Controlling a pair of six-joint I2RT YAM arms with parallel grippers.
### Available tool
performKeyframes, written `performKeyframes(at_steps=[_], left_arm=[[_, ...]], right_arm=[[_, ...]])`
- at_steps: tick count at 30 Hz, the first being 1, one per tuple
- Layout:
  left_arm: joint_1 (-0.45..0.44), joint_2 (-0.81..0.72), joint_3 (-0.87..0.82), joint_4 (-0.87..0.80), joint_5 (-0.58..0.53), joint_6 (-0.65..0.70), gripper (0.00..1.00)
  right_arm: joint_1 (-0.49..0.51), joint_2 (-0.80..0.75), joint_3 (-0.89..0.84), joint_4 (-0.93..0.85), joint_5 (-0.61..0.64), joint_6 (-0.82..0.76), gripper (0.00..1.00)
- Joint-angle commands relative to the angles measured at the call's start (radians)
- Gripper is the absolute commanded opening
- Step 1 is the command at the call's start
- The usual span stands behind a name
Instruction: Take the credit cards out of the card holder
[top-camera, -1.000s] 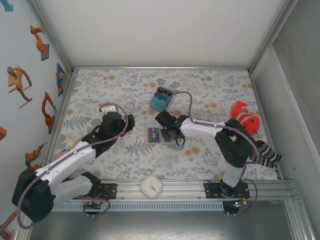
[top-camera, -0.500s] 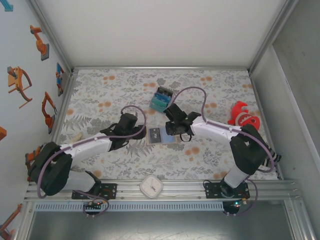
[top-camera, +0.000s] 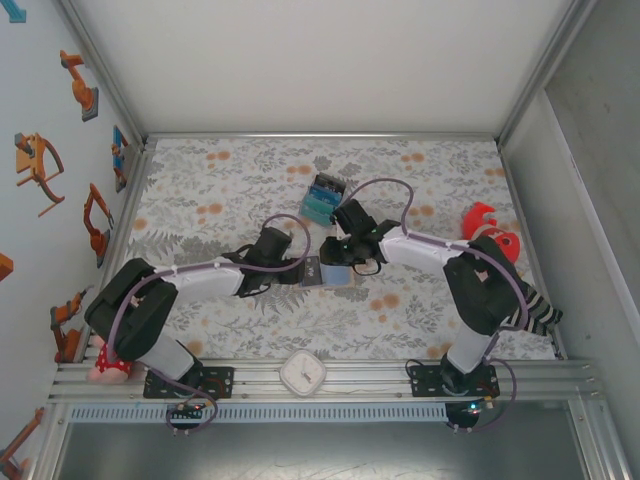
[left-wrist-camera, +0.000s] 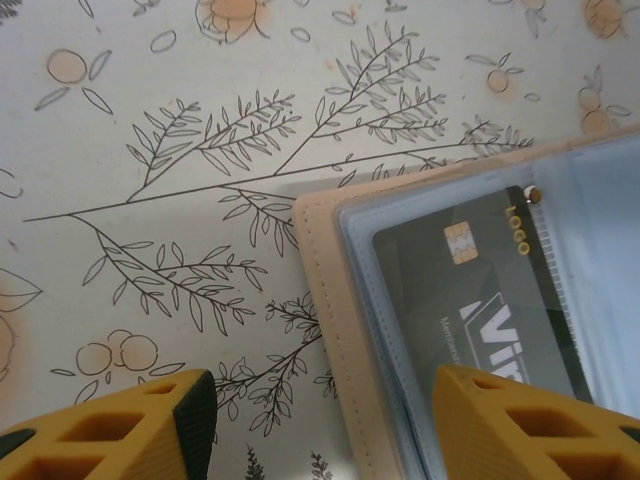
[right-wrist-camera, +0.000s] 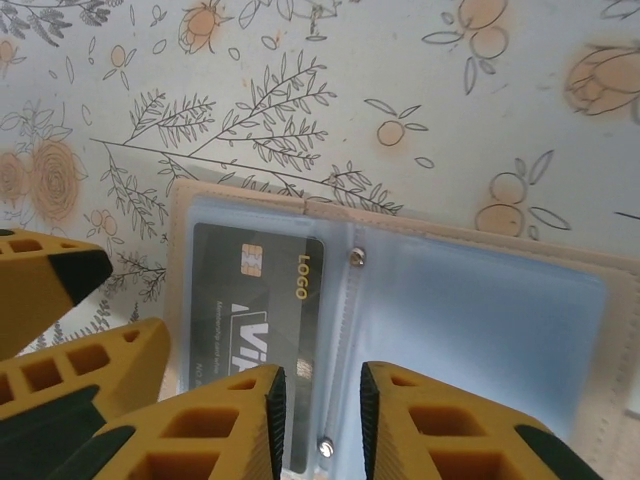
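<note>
Near the middle of the top view, the card holder (top-camera: 325, 275) lies opened flat on the floral desk (top-camera: 200, 180), with an arm reaching it from each side. One dark credit card (left-wrist-camera: 480, 290) sits fully inside the clear sleeve on the page towards the left of the frame. The other page looks pale blue, and I cannot tell whether it holds a card.

The left hand (left-wrist-camera: 320, 430) has its fingers partly open, straddling the holder's tan outer edge and holding nothing. The right hand (right-wrist-camera: 315, 420) has its fingers drawn close with a narrow slit between them. It is poised over the riveted spine, gripping nothing I can make out.

By my reading, the opening is done but the removal has hardly begun. The dark card has yet to be slid out of its sleeve and laid aside.
</note>
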Motion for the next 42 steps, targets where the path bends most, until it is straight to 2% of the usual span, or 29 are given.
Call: performKeyframes(at_steps=[1,8,12,27,34,42], left_arm=[[-0.01,0.027,0.034,-0.021,0.003,0.024,0.59],[-0.02,0.05,0.046,-0.064,-0.028,0.027,0.54],[-0.025,0.062,0.052,-0.08,-0.033,0.027,0.52],[-0.037,0.083,0.061,-0.106,-0.042,0.019,0.46],[-0.039,0.087,0.06,-0.105,-0.042,0.015,0.42],[-0.042,0.094,0.069,-0.104,-0.034,0.011,0.38]], right_arm=[[-0.005,0.021,-0.017,0.058,-0.077,0.032,0.26],[-0.029,0.073,-0.067,0.146,-0.15,0.085,0.19],[-0.043,0.09,-0.103,0.215,-0.203,0.121,0.17],[-0.052,0.127,-0.135,0.319,-0.274,0.163,0.15],[-0.061,0.114,-0.153,0.349,-0.29,0.173,0.06],[-0.069,0.128,-0.188,0.494,-0.386,0.227,0.08]])
